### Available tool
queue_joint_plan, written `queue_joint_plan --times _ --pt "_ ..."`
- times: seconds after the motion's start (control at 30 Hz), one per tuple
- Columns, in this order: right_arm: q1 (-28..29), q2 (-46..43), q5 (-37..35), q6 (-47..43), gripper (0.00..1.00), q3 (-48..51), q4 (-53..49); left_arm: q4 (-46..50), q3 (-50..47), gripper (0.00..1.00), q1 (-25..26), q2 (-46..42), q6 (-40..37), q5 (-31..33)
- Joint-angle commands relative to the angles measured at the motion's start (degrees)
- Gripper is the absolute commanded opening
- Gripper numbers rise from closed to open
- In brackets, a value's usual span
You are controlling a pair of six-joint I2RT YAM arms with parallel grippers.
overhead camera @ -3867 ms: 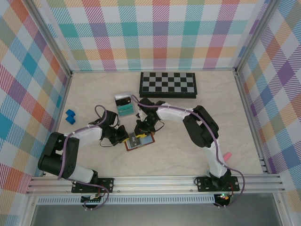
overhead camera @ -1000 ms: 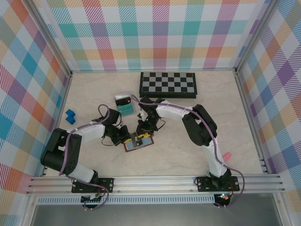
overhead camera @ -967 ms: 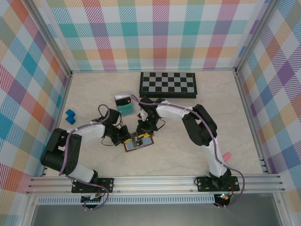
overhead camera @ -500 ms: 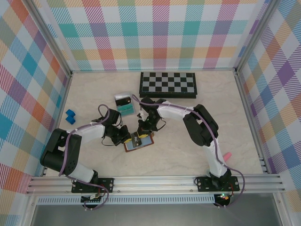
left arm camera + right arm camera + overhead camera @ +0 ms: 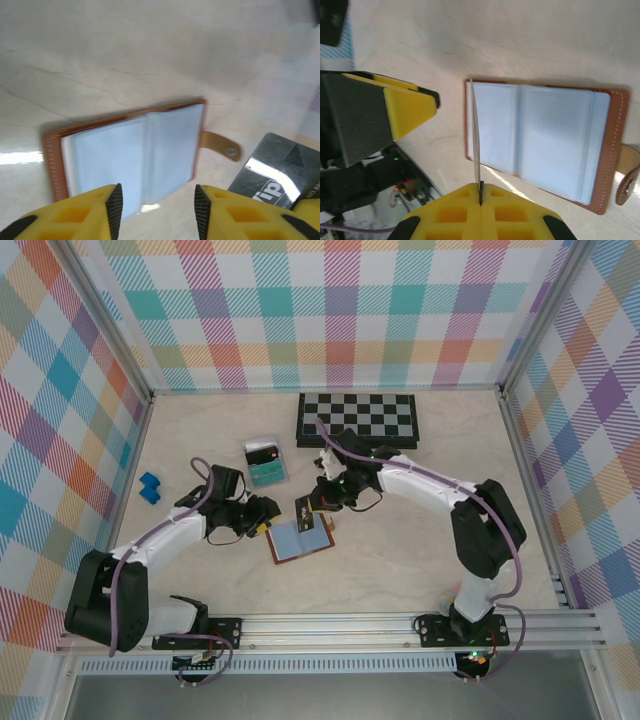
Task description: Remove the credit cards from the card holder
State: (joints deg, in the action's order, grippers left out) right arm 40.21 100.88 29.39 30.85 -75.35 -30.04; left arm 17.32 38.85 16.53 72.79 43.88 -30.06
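Extraction step in hand — dark plastic credit card pinched by right gripper, just beyond far edge of open brown leather card holder. Left gripper parted, empty. Next: card to be passed to left gripper.

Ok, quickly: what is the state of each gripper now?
Left gripper: open, holding nothing.
Right gripper: closed on a dark card.

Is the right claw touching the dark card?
Touching. Right wrist view: the right claw is shut on the dark card, its thin edge pinched between the yellow fingers.
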Motion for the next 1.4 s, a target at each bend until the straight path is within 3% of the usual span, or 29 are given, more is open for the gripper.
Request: queue_joint_plan --times 0.0,0.2,0.37,0.6,1.13,1.27,1.37 --pt "-1.23 -3.19 5.86 2.83 0.0 2.27 6.9 -5.42 0.57 0.5 -0.54 -2.63 2.01 -6.43" --pt "-2.89 -6.59 12.07 8.96 0.0 5.49 16.26 -18.64 -1.81 0.62 -0.45 -5.19 10.68 -13.39" --pt "-4.08 -7.92 15.84 13.95 0.0 7.9 23.65 -24.6 -2.35 0.64 0.07 -6.06 15.07 -15.75" --pt "-5.74 -7.8 18.31 18.5 0.0 9.61 29.02 -29.78 -3.47 0.5 0.52 -7.18 17.73 -16.72" --pt "-6.01 -6.23 18.24 18.54 0.01 9.9 27.02 -31.13 -3.69 0.14 0.85 -7.81 16.61 -16.11" --pt "-6.02 -6.68 17.05 18.72 0.08 10.05 26.01 -30.42 -4.3 0.03 0.87 -9.53 14.71 -14.46" --pt "-6.1 -8.12 14.68 17.79 0.26 9.9 23.69 -27.99 -4.05 0.0 0.87 -11.0 12.46 -13.35"
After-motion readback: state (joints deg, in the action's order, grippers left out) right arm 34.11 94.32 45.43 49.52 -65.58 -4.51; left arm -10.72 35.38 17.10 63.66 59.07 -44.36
